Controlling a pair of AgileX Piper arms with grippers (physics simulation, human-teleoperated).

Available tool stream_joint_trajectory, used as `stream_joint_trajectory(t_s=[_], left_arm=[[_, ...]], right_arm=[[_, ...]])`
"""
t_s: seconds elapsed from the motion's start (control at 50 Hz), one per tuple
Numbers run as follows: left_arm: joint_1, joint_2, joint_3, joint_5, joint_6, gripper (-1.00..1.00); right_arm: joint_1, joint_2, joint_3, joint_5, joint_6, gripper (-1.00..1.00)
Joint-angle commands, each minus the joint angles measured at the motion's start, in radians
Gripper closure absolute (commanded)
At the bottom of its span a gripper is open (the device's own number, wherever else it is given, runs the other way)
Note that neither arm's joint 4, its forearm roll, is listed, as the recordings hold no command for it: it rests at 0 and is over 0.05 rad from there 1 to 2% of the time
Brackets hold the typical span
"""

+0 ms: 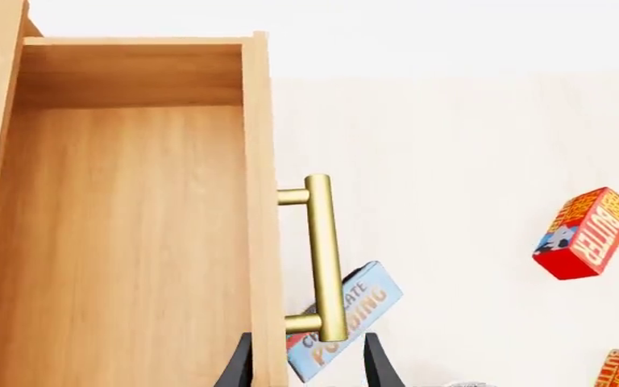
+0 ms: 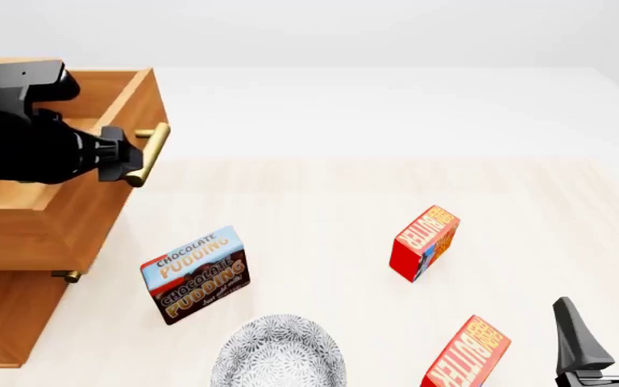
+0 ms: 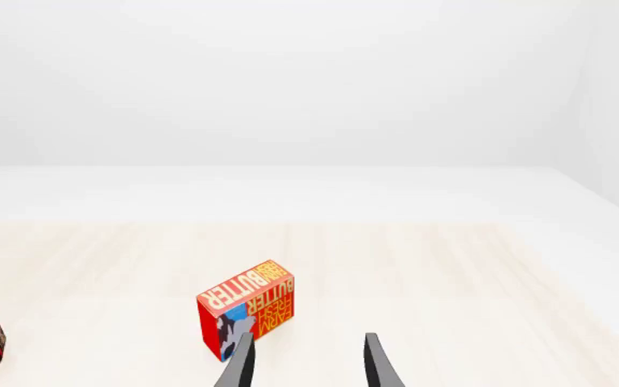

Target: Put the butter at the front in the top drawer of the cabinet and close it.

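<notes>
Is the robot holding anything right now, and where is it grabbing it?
The left gripper sits around the drawer's brass handle, near its end; a firm grip can't be told. The right gripper holds nothing.

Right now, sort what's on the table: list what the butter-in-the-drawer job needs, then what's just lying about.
Needed:
- front butter box, nearest the arms
- top drawer, pulled open
- cabinet
- left pincer, at the drawer's handle
- right pincer, open

Lying about:
- second butter box, farther back
- Chocolate Pudding box
- patterned dish
</notes>
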Motion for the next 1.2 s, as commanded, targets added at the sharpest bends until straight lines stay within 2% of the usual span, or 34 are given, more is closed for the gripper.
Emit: stream_joint_trajectory(t_s=[0.02,0.42,0.74,0.92,0.96,1.02,1.04,1.06,1.08,1.16,1.2], left_arm=[[-0.074,0.012,-0.01,-0.005,-0.03,-1.0],[-0.179,0.054,0.004,-0.049,-0.07,-1.0],[-0.236,0.078,-0.005,-0.06,-0.08,-1.0],[-0.237,0.064,-0.033,-0.031,-0.066,-1.0],[-0.338,0.048,-0.053,-0.031,-0.138,-1.0],[-0.262,0.047,-0.079,0.012,-0.053,-1.0],[-0.297,0.044,-0.082,0.009,-0.085,-1.0],[-0.298,0.041,-0.088,0.016,-0.083,-1.0],[-0.256,0.033,-0.104,0.039,-0.042,-1.0],[-0.261,0.025,-0.13,0.065,-0.034,-1.0],[-0.237,0.017,-0.153,0.09,-0.004,-1.0]], right_arm=[[0.0,0.0,0.0,-0.004,0.0,-1.0],[0.0,0.0,0.0,-0.004,0.0,-1.0],[0.0,0.0,0.0,-0.003,0.0,-1.0],[0.0,0.0,0.0,-0.003,0.0,-1.0],[0.0,0.0,0.0,-0.003,0.0,-1.0],[0.0,0.0,0.0,-0.004,0.0,-1.0],[0.0,0.0,0.0,-0.003,0.0,-1.0],[0.0,0.0,0.0,-0.004,0.0,-1.0],[0.0,0.0,0.0,-0.004,0.0,-1.0],[0.0,0.0,0.0,-0.003,0.0,-1.0],[0.0,0.0,0.0,-0.003,0.0,-1.0]])
